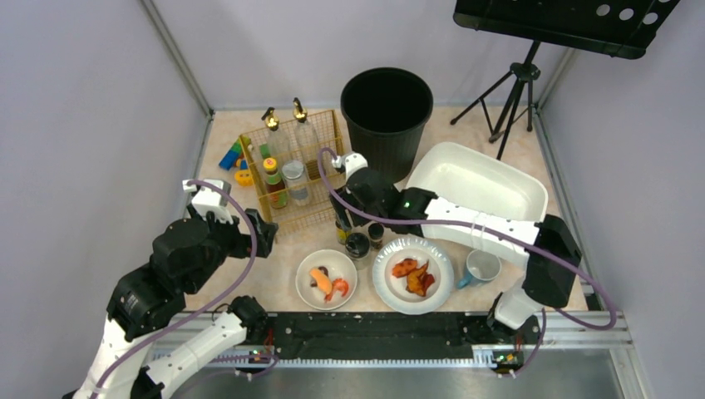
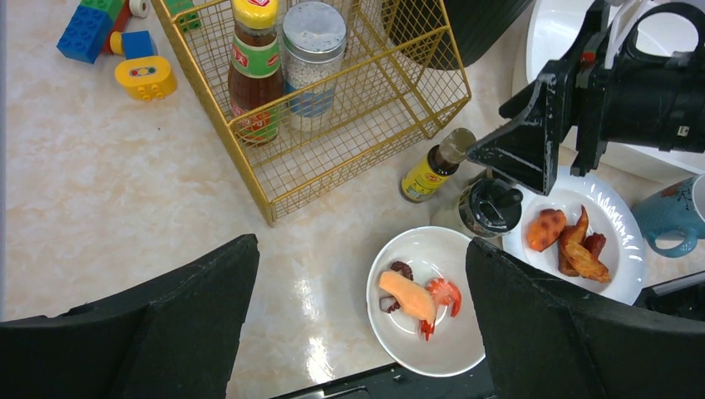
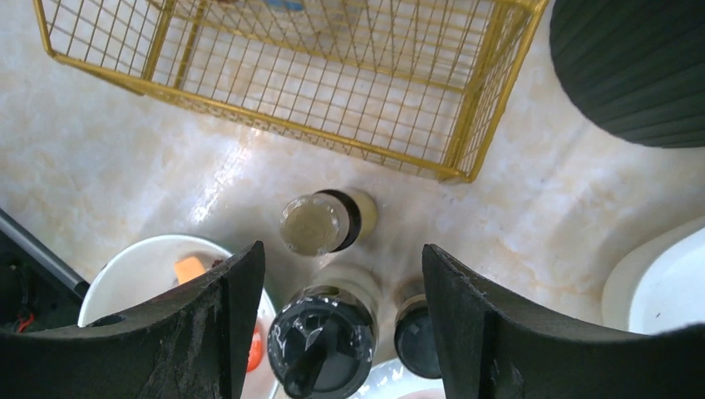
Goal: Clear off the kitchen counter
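Kitchen counter (image 1: 283, 245) spanned scene, cluttered at centre. Right gripper (image 3: 341, 274) hung jaws apart, empty, over black-capped bottle (image 3: 320, 341), near side of wire basket (image 3: 332, 83). Bottle likely glass: rigid, slick, breakable, tippy; best gripped round body below cap. Left gripper (image 2: 362, 258) gaped wide, empty, left.

Red-green label on sauce bottle (image 2: 253, 79), yellow label on small bottle (image 2: 427, 172) — neither legible

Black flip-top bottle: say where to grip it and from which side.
Take the black flip-top bottle by its body just under the lid, from straight above: it stands upright, and a pale-capped bottle and a dark-capped bottle crowd it. The open right end effector probably suits.
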Controlling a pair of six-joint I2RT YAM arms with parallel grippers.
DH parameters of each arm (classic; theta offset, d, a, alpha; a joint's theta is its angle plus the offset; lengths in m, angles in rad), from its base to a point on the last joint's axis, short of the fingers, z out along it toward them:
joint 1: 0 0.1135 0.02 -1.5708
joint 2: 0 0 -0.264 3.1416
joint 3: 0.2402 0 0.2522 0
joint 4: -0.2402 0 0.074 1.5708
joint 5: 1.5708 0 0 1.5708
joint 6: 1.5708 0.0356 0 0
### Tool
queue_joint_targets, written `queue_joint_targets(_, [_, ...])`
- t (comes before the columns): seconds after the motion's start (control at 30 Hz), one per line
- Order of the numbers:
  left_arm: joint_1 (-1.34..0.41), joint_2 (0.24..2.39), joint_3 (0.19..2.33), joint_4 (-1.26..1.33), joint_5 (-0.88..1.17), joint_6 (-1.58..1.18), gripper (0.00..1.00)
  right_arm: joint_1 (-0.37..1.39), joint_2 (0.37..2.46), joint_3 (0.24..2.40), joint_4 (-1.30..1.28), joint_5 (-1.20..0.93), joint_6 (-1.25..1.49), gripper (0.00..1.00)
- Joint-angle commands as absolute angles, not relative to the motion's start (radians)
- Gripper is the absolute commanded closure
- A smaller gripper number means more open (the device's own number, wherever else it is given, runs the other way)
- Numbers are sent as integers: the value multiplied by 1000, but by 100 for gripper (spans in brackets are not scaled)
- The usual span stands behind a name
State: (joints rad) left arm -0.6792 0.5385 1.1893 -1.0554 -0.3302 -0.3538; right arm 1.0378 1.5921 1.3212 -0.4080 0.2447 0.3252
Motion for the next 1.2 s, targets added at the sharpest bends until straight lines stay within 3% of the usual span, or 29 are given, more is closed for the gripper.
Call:
queue_joint_targets(0.0, [-678,541,1193,-1015,-326,-362,1,1062,1508,1286,-344,229,361,32])
queue_joint_targets(0.43, [-678,542,1186,-1009,-323,-365,1,1103,1449,1148,-336,234,403,38])
queue_joint_targets(0.83, [-678,544,1180,-1001,-322,-364,1,1131,1481,1138,-334,226,413,52])
queue_joint_targets(1.17, [-678,537,1183,-1007,-322,-364,1,1148,1500,1139,-367,260,418,57])
